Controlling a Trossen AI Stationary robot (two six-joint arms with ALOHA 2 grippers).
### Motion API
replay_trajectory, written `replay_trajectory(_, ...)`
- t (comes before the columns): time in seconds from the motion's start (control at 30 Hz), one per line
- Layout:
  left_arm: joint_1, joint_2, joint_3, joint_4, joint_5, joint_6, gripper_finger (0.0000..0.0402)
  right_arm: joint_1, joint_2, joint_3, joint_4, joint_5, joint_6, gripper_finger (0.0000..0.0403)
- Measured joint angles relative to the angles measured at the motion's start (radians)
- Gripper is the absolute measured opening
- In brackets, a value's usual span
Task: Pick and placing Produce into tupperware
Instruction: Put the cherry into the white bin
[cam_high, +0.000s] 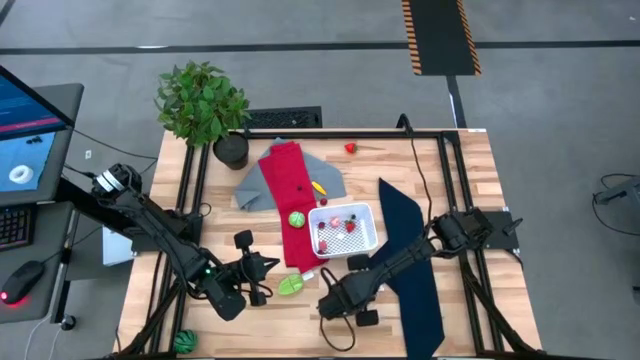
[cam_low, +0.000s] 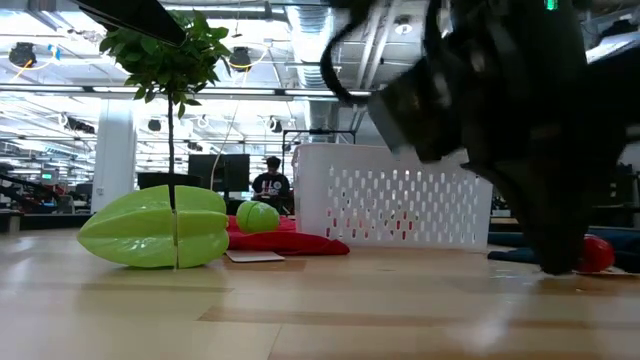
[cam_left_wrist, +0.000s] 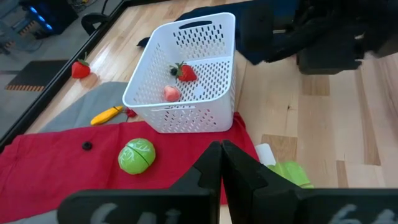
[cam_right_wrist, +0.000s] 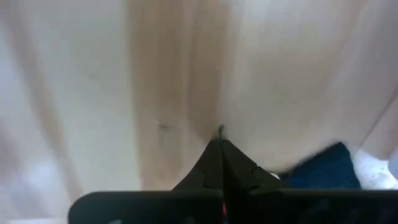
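Left wrist view — white perforated tupperware (cam_left_wrist: 186, 81), strawberry (cam_left_wrist: 186, 73) and pink piece (cam_left_wrist: 172, 94) inside

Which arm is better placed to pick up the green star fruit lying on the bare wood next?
Left. The left gripper, shut, sits right beside the star fruit, with the white tub ahead. The right gripper, also shut, is farther away.

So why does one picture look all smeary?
Right wrist view: the pale wooden tabletop is streaked with motion blur beyond the shut right pincer. Low view: that dark arm sits too close, out of focus. High view stays crisp.
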Motion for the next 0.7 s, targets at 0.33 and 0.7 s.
replay_trajectory(0.33,0.000,0.000,0.000,0.000,0.000,0.003,0.0000,0.059,-0.004,0.246,-0.202,0.156,0.089,0.0010)
replay_trajectory(0.7,0.000,0.000,0.001,0.000,0.000,0.011,0.0000,-0.052,-0.025,0.337,-0.272,0.555,0.047,0.0010)
